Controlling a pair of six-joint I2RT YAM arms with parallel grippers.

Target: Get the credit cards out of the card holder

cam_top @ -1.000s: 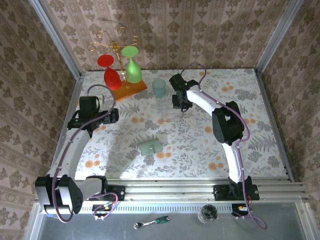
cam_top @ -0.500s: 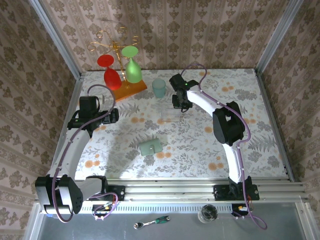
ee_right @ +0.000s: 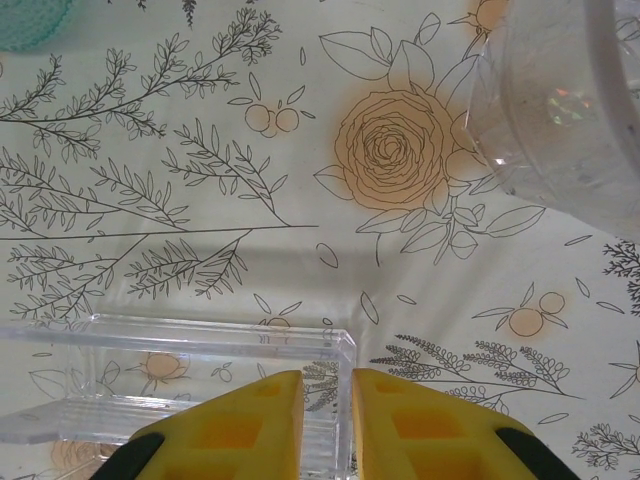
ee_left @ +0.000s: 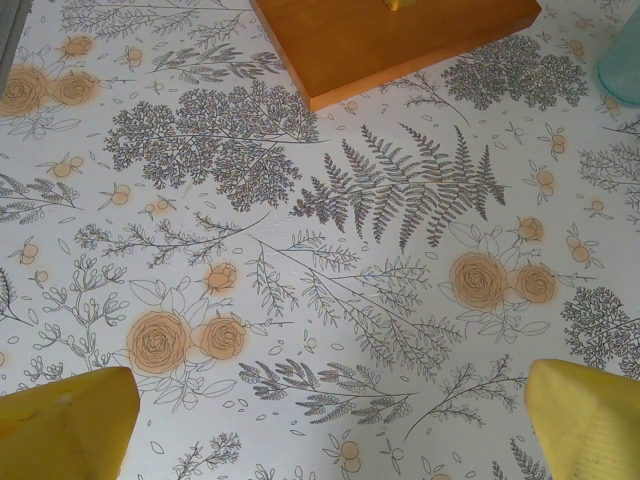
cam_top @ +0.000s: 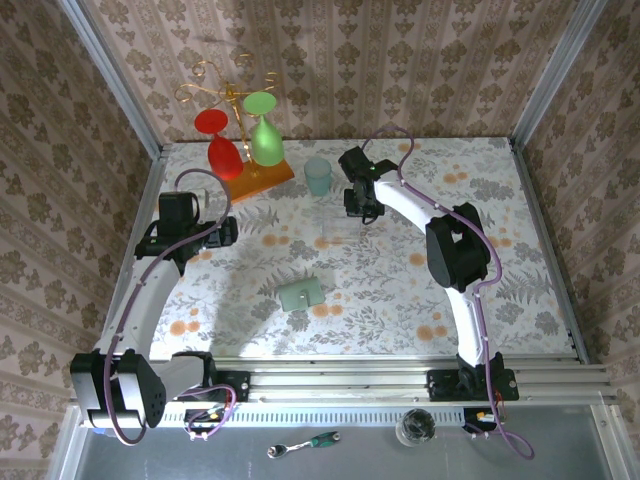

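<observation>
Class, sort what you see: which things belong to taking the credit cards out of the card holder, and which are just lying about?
Belongs to the job: card holder.
Just lying about: teal cup, wine-glass rack, wrench, glass jar.

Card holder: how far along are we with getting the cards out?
Done: nothing yet, I see no card out. In hand: nothing of the job; the card holder lies apart from both hands, the right hand, fingers nearly together, is at a clear box, the left hand hangs open. Left: reach the holder, pull every card.
</observation>
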